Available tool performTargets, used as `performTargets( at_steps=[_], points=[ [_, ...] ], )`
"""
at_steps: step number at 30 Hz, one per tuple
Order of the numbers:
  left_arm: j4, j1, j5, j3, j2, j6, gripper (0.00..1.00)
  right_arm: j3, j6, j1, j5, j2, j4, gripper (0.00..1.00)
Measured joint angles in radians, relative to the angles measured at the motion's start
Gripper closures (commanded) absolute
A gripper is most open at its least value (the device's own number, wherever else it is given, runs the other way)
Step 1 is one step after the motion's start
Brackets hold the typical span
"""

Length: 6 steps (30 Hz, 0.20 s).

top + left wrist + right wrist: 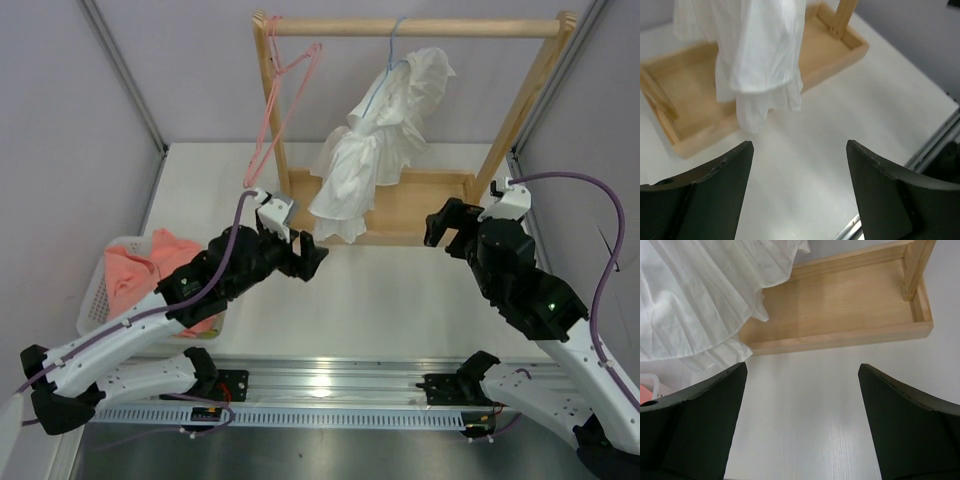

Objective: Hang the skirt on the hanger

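Note:
The white skirt (375, 150) hangs bunched on the light-blue hanger (390, 62), whose hook is over the wooden rail. Its lower hem drops to the rack's base tray. The skirt also shows in the left wrist view (757, 55) and in the right wrist view (700, 295). My left gripper (312, 255) is open and empty, just in front of and above the skirt's hem. My right gripper (440, 228) is open and empty, to the right of the skirt near the rack's base. Both wrist views show wide-apart fingers over bare table.
A wooden rack (410, 27) with a base tray (420, 205) stands at the back. A pink wire hanger (285, 95) hangs at the rail's left end. A white basket (100, 285) with salmon-pink cloth (150, 270) sits at the left. A metal rail (330, 385) runs along the near edge.

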Motion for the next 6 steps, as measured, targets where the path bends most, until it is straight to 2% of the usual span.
performTargets(
  at_steps=[6],
  points=[
    [-0.123,-0.01,-0.001,-0.053,-0.074,-0.03,0.19,-0.04,0.034,-0.001,-0.009,-0.002,0.002,0.0]
  ],
)
